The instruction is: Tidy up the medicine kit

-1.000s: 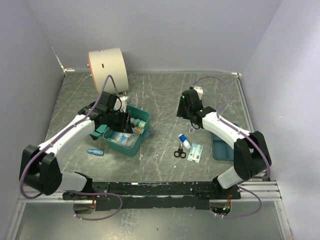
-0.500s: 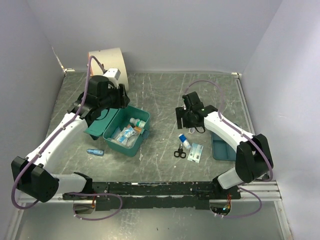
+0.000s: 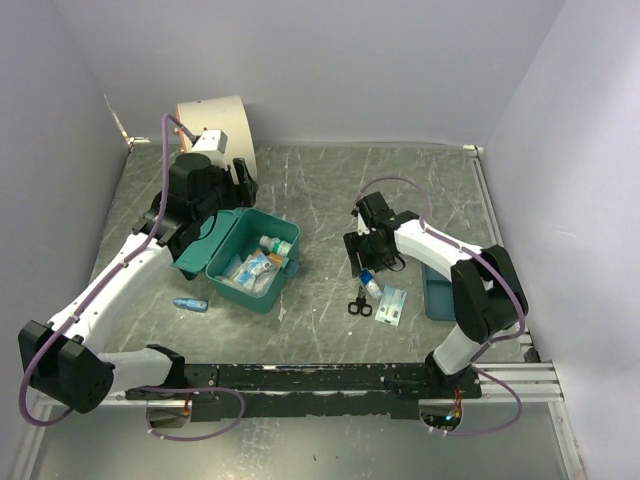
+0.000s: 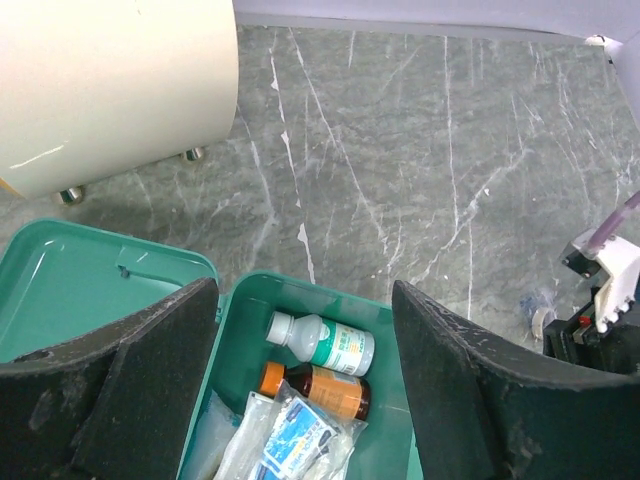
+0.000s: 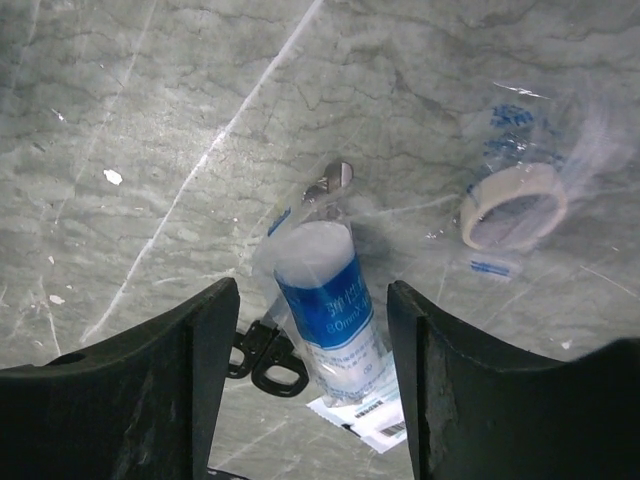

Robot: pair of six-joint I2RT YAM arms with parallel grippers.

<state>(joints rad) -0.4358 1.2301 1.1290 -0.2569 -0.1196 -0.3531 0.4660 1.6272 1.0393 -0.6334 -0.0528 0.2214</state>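
The medicine kit (image 3: 252,262) is a teal box standing open, its lid (image 3: 198,248) laid back to the left. In the left wrist view the kit (image 4: 250,300) holds a white bottle (image 4: 322,340), a brown bottle with an orange cap (image 4: 318,390) and clear packets (image 4: 290,440). My left gripper (image 3: 232,190) is open and empty above the kit's far edge (image 4: 303,300). My right gripper (image 3: 362,255) is open and empty, its fingers on either side of a wrapped blue-labelled bandage roll (image 5: 335,305) that lies on the table (image 3: 369,283).
A cream drum (image 3: 215,135) stands at the back left. Black scissors (image 3: 360,305) and a paper packet (image 3: 390,303) lie by the roll. A bagged tape ring (image 5: 512,205) lies beside it. A blue tube (image 3: 190,304) lies left of the kit. A blue tray (image 3: 440,292) sits at the right.
My left gripper has risen out of the kit and pulled back toward the drum. My right gripper has moved nearer and lower, over the bandage roll.
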